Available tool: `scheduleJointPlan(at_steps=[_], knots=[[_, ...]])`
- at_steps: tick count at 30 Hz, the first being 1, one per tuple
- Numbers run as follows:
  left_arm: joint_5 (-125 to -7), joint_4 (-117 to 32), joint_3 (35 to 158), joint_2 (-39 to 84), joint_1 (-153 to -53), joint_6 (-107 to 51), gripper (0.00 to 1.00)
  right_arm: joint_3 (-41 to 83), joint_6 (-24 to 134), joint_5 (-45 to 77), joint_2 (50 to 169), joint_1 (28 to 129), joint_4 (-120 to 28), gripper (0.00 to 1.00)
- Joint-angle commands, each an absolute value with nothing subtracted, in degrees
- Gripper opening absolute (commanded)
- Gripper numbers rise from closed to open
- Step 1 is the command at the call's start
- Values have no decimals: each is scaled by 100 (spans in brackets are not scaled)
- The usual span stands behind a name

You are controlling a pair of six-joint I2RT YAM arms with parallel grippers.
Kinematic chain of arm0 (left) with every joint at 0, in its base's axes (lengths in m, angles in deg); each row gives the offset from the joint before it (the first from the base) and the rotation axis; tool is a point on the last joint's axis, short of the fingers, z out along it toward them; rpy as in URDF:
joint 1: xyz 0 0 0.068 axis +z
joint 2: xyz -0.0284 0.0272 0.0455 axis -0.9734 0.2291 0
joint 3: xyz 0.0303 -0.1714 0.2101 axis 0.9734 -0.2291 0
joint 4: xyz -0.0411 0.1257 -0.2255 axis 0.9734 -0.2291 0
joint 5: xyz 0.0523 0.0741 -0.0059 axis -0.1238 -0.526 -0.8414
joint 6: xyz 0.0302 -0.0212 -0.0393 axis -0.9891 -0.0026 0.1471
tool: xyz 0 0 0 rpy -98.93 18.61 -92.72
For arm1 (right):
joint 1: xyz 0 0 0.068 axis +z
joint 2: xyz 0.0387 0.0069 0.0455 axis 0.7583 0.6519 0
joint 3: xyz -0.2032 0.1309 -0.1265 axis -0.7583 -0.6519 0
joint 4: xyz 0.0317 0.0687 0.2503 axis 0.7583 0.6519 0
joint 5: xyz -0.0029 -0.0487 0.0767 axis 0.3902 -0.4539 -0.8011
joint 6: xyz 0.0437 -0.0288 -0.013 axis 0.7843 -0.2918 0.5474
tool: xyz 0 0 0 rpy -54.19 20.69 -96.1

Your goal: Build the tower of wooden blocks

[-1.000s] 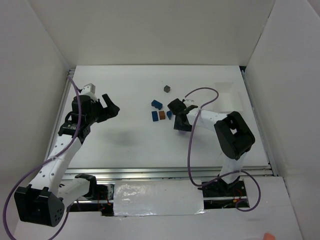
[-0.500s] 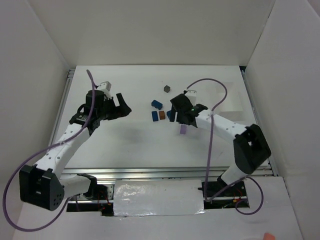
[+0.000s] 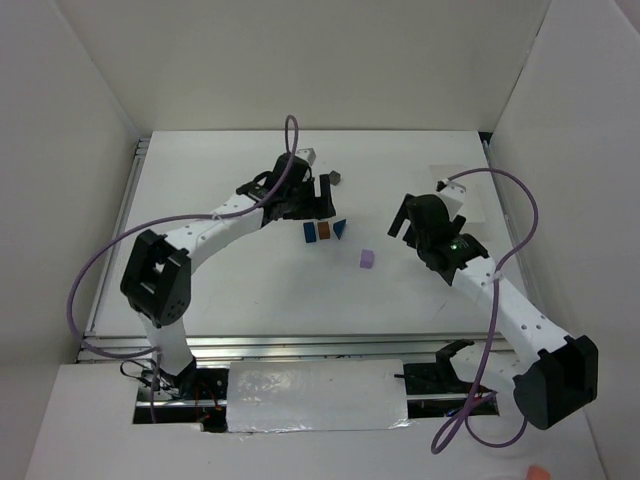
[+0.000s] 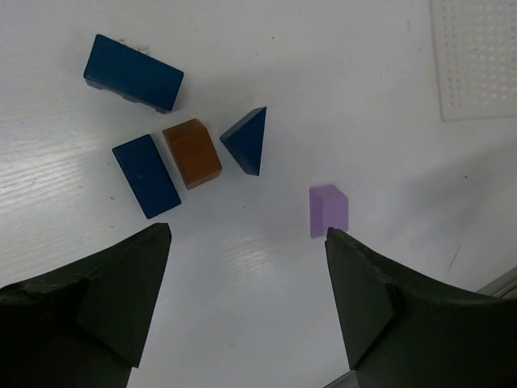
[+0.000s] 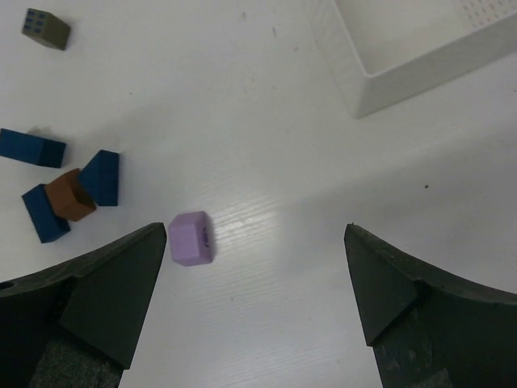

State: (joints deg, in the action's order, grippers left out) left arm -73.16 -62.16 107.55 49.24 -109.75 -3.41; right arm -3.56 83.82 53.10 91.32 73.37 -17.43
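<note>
Landmark: we place everything against the brown-orange block (image 4: 193, 153), one of the wood blocks (image 3: 324, 231) lying on the white table (image 3: 230, 290).
Short blue block (image 4: 146, 175): we see it flat against the brown-orange block's left side in the top view.
Blue triangle (image 4: 247, 139): just beside the brown-orange block on its right side.
Long blue block (image 4: 133, 73): near the brown-orange block, behind it and slightly to the left; in the top view the left arm hides it.
Lavender block (image 5: 191, 238): apart from the brown-orange block, to its right and nearer the arm bases.
Grey block (image 5: 46, 28): alone, beyond the brown-orange block toward the back wall.
Stacking: we find every piece resting on the table itself.
White tray (image 5: 404, 56): well to the right of the brown-orange block, toward the back.
Left gripper (image 4: 248, 234): above the table just behind the brown-orange block; its fingers are spread wide with nothing between them.
Right gripper (image 5: 257, 230): well right of the brown-orange block; its fingers are spread wide and grip nothing.
</note>
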Motion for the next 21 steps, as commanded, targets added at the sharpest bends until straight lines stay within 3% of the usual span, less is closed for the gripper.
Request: scheduleJointPlan(at_steps=[1,7,17,21], knots=[[-7640,-6527,11196,5440,-11024,-18,89,-571,8266,5349,8892,7094,-1929,100],[-7947,-6852,11934,6232,-11200,167,87,-773,8125,5340,8883,6769,-1964,100],[-8396,-7309,12577,6936,-11200,228,66,-985,8055,4874,8760,6339,-2131,100],[-8299,-7292,12674,7120,-11209,228,66,-1046,8046,4742,8708,6259,-2175,100]])
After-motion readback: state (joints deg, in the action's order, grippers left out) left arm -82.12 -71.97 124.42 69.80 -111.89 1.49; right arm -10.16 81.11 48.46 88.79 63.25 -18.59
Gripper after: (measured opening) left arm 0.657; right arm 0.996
